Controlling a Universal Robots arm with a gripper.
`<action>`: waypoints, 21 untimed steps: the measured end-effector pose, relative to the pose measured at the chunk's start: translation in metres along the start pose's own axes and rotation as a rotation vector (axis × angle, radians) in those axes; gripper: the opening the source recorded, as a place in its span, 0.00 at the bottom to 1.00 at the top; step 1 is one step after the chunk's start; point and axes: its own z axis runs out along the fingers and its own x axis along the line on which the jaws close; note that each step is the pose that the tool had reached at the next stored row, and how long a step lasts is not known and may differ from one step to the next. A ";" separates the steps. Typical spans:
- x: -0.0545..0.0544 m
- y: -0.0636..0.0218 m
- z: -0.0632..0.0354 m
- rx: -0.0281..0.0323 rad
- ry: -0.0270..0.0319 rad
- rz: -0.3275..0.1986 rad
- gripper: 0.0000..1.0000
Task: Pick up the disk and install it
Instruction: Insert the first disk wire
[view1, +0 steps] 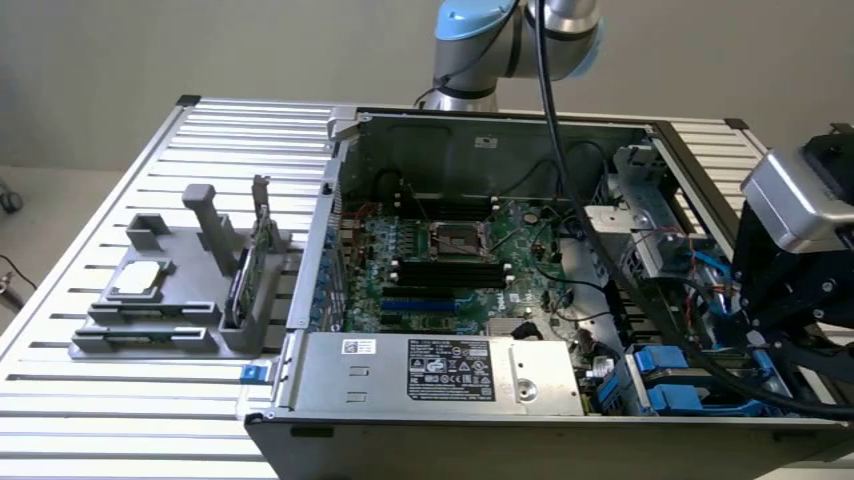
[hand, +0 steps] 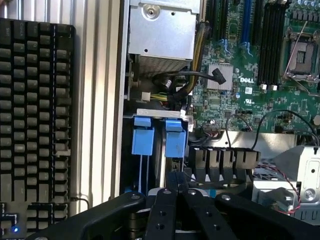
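the disk (hand: 175, 142) stands on edge in the drive bay (hand: 126, 160) at a corner of the open computer case (view1: 507, 450), with its blue plastic rail end facing up. a second blue-tabbed piece (hand: 142, 141) sits just beside it in the same bay, with a grey strip between the two.

the gripper (hand: 176, 179) hangs right over the disk with its two black fingers pressed together and nothing pinched between them. the tips are at the edge of the blue rail; whether they touch it cannot be told.

next to the bay lies the silver power supply box (hand: 160, 35), and black cables (hand: 185, 85) curl out from under it. past that is the green circuit board (hand: 250, 95) on the floor of the case. a black keyboard (hand: 35, 125) lies outside the case wall.

in the exterior view the case rests on a slatted metal table (view1: 134, 400). on that view's left, close beside the case, a grey rack (view1: 147, 330) holds a small silver processor chip lying flat. the arm (view1: 494, 40) rises behind the case.
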 end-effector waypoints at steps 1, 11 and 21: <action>0.000 -0.0004 0.0019 0.0001 -0.0001 0.000 0.11; -0.003 -0.0040 0.0183 0.0020 -0.0020 0.000 0.11; -0.006 -0.0065 0.0345 0.0045 -0.0038 -0.001 0.11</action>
